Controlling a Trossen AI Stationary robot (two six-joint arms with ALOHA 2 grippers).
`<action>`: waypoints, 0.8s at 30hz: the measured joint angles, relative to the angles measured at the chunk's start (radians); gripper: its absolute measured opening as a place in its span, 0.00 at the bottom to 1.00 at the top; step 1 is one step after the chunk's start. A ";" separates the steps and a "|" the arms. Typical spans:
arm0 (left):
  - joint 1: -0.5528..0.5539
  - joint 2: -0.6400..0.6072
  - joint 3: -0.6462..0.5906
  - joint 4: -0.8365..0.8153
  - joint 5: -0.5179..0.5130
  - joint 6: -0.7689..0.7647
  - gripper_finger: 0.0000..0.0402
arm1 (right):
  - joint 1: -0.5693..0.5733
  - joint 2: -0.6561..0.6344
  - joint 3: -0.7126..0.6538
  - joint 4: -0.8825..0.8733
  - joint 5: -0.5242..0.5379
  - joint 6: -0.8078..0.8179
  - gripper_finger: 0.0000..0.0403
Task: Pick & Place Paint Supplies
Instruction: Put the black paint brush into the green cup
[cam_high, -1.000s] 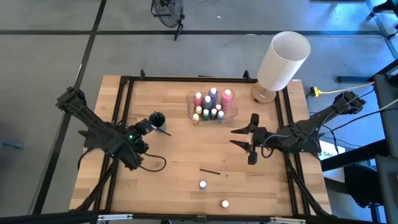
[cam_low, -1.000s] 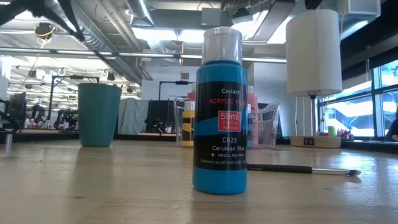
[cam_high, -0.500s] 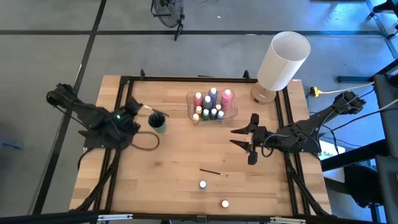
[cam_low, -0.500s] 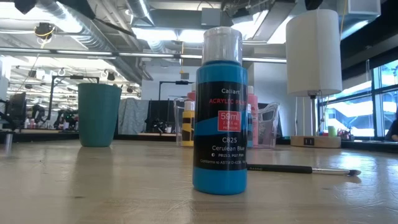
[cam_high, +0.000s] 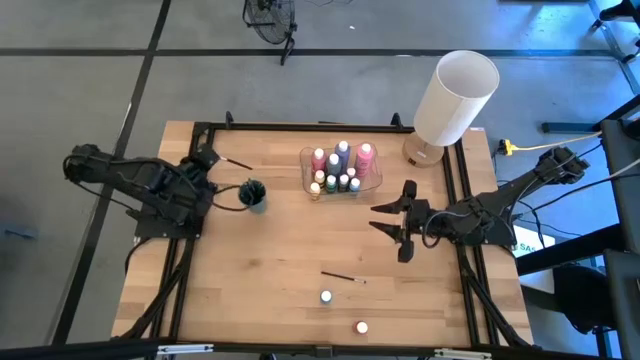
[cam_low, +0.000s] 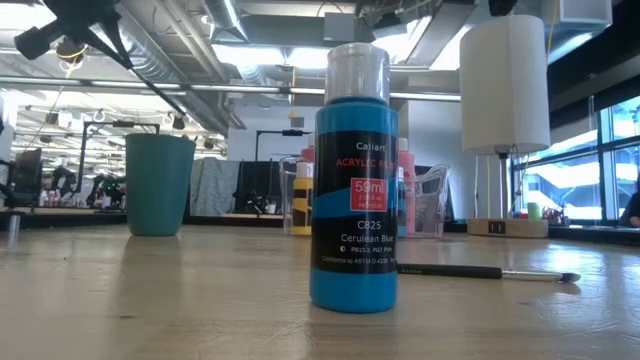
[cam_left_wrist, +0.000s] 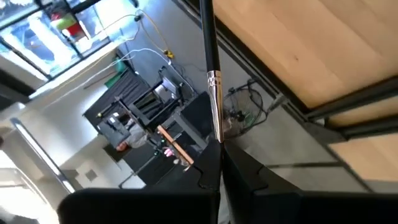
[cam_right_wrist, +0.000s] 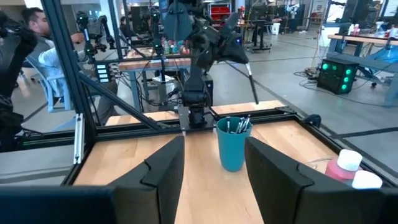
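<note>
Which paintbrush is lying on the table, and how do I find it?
Start at the tall white lamp, then come to the table's near half. The paintbrush lies flat there alone, just above the two loose little bottles, unlike the brushes standing in the teal cup.

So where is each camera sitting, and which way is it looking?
High view: above the table, looking straight down; both arms show, the left gripper gripping a brush.
Low view: at tabletop height, looking across at the blue bottle; part of one arm shows up top.
Left wrist view: on the left arm, looking past the table edge to the floor; its fingers clamp the brush.
Right wrist view: on the right arm, facing the left arm; its fingers stand apart.
Shared: high, low and right wrist views all see the cup.
</note>
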 joint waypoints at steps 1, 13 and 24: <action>0.000 0.012 0.000 0.001 -0.001 0.010 0.00 | -0.005 0.000 0.000 0.000 0.000 0.003 0.42; -0.098 0.110 0.000 0.002 -0.020 0.050 0.00 | -0.034 0.000 0.000 -0.003 0.003 0.027 0.42; -0.235 0.278 0.023 0.002 -0.020 0.063 0.00 | -0.073 0.050 0.000 0.018 0.002 0.042 0.42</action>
